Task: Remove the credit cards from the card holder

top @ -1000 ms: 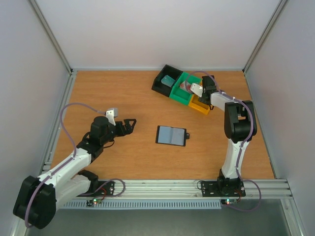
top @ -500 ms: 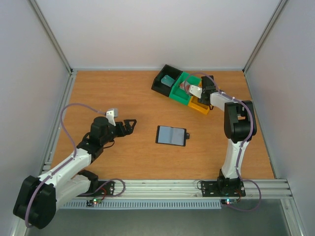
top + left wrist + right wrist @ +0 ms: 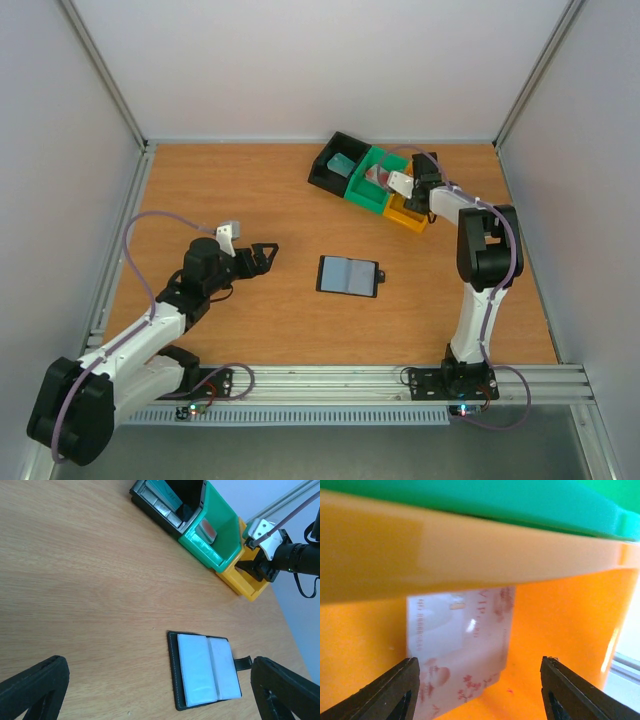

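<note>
Orange tray [image 3: 560, 630]: whitish card [image 3: 457, 645] lies inside, free of me.
Right hand [image 3: 479, 680]: fingers just spread, card released.
Left hand [image 3: 267, 257]: spread wide, empty.
Card holder [image 3: 205, 669]: open on table [image 3: 250, 190], pockets look emptied.

Left arm [image 3: 150, 325] and right arm [image 3: 478, 310]: white links, black joint housings, black jaws. Lilac cable [image 3: 150, 214] along each; white camera module [image 3: 227, 232] at each wrist.

Desk [image 3: 220, 190]: orange-brown wood grain. Card holder [image 3: 348, 275]: black cover, pale blue-grey pockets. At 1 o'clock from it: black tray [image 3: 320, 170], green tray [image 3: 368, 200], orange tray [image 3: 402, 217]. Inside these: teal card [image 3: 343, 164], red-pink card [image 3: 208, 530], whitish card [image 3: 457, 645] with reddish print.
</note>
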